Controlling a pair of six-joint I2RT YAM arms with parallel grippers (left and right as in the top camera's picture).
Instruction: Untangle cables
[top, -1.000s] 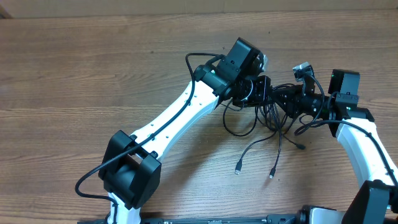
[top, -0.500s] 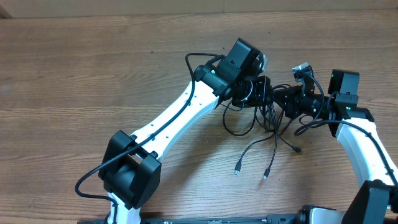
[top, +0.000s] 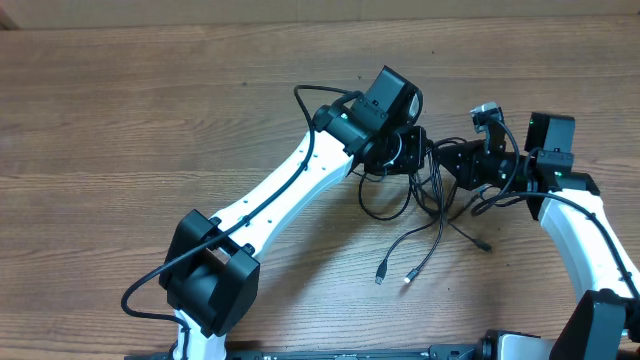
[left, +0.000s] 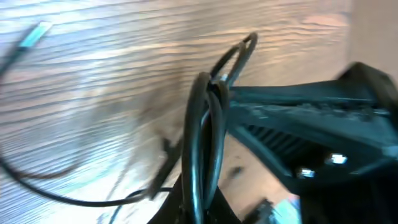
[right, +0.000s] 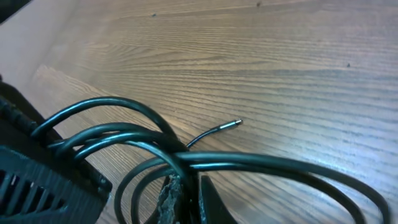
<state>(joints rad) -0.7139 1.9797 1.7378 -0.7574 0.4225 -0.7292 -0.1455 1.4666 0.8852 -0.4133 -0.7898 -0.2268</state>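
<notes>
Over the wood table (top: 150, 100), our left gripper (top: 424, 152) and right gripper (top: 452, 162) both pinch the cables (top: 437, 198), bunched right between them.

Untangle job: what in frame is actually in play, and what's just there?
In play:
- cables: thin black bunch, plug ends trailing free
- left end effector: shut on the cables
- right end effector: shut on the cables

Just there:
- wooden table
- thick arm wiring: fixed to the arms, not part of the tangle
</notes>
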